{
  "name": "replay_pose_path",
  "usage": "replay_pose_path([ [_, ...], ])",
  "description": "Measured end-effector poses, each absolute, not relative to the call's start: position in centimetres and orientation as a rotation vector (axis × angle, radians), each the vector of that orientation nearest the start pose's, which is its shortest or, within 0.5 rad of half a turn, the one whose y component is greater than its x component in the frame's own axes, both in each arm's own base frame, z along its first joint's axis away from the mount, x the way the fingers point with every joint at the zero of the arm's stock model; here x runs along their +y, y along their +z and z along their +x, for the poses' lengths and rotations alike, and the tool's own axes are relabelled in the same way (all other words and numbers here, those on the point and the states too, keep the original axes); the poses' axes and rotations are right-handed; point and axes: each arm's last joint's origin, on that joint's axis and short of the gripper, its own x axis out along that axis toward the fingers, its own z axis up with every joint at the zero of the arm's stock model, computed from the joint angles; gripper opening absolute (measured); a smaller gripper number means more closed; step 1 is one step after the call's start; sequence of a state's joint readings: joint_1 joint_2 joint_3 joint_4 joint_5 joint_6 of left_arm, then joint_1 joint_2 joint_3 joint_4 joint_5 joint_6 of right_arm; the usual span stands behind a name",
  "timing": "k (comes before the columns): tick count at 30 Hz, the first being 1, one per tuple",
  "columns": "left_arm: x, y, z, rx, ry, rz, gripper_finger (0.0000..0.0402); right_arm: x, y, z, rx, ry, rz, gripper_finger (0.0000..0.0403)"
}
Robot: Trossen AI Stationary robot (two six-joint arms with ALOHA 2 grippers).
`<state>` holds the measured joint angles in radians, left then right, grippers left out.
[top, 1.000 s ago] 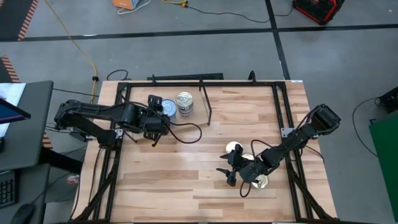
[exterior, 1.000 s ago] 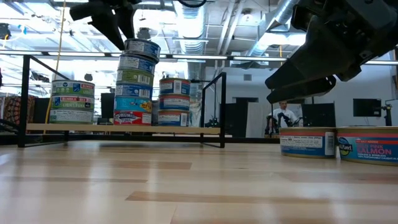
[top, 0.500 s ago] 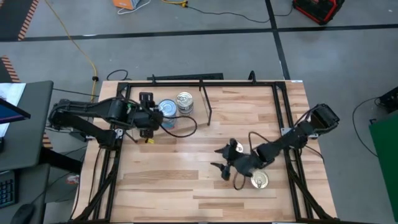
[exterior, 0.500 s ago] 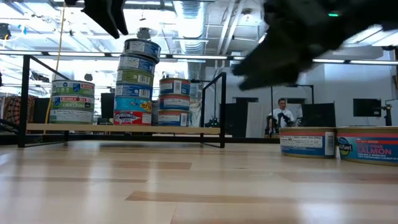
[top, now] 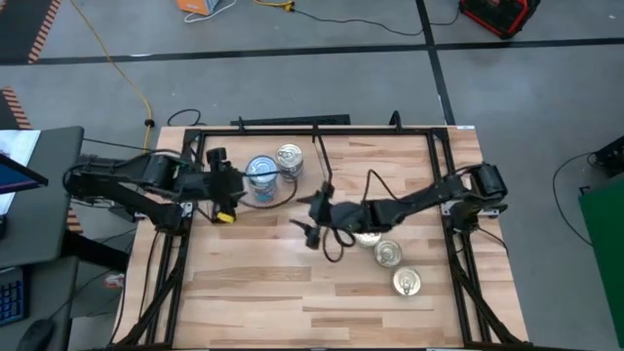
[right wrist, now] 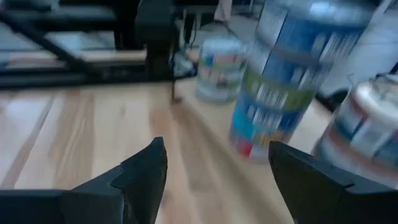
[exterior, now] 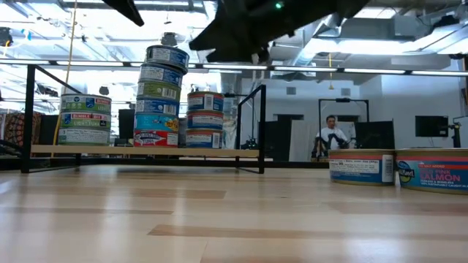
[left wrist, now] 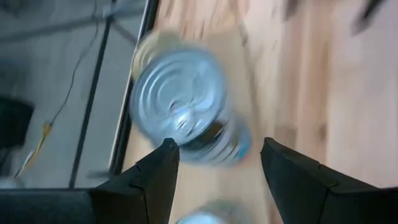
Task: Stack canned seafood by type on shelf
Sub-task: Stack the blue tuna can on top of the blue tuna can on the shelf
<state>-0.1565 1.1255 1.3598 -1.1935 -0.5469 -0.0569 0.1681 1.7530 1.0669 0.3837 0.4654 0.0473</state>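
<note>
Silver-lidded tin stacks [exterior: 162, 95] upright on plywood shelf [exterior: 146, 151], lids up

We count three stacks of small round seafood tins on the light plywood shelf [exterior: 146, 151]: a tall stack of six [exterior: 159, 97], a stack of three [exterior: 205, 120] and another stack of three [exterior: 85, 119]. Three flat tins [exterior: 361, 166] rest on the butcher-block counter [exterior: 219, 219]. Two dark robot arms [top: 136, 177] reach in.

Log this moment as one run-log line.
left gripper: open, empty, beside tall can stack on shelf | right gripper: open, empty, mid-table | loose cans: on table
</note>
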Motion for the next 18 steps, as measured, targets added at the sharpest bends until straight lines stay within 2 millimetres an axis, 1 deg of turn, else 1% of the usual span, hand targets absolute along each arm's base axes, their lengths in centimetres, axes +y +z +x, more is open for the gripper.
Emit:
replay_pose_path([
  [2, -1.9, 37.8, 17.8, 0.812, 0.356, 0.267, 0.0219, 4.3, 23.7, 38.8, 0.270, -0.306, -0.060, 0.0306],
  [4, -2.1, 37.3, 17.0, 0.736, 0.337, 0.246, 0.0219, 3.3, 24.3, 39.2, 0.257, -0.300, -0.053, 0.0306],
  [8, -2.2, 35.4, 15.6, 0.652, 0.330, 0.188, 0.0219, 1.1, 24.8, 39.6, 0.251, -0.293, -0.036, 0.0306],
  [12, -2.0, 34.3, 14.2, 0.575, 0.345, 0.150, 0.0219, -1.1, 25.0, 39.7, 0.244, -0.310, -0.020, 0.0306],
  [15, -1.6, 33.9, 13.3, 0.531, 0.387, 0.141, 0.0219, -2.3, 25.1, 39.6, 0.236, -0.331, -0.014, 0.0306],
  [18, -1.3, 34.1, 12.4, 0.489, 0.430, 0.116, 0.0219, -3.3, 25.4, 39.7, 0.200, -0.326, 0.006, 0.0306],
])
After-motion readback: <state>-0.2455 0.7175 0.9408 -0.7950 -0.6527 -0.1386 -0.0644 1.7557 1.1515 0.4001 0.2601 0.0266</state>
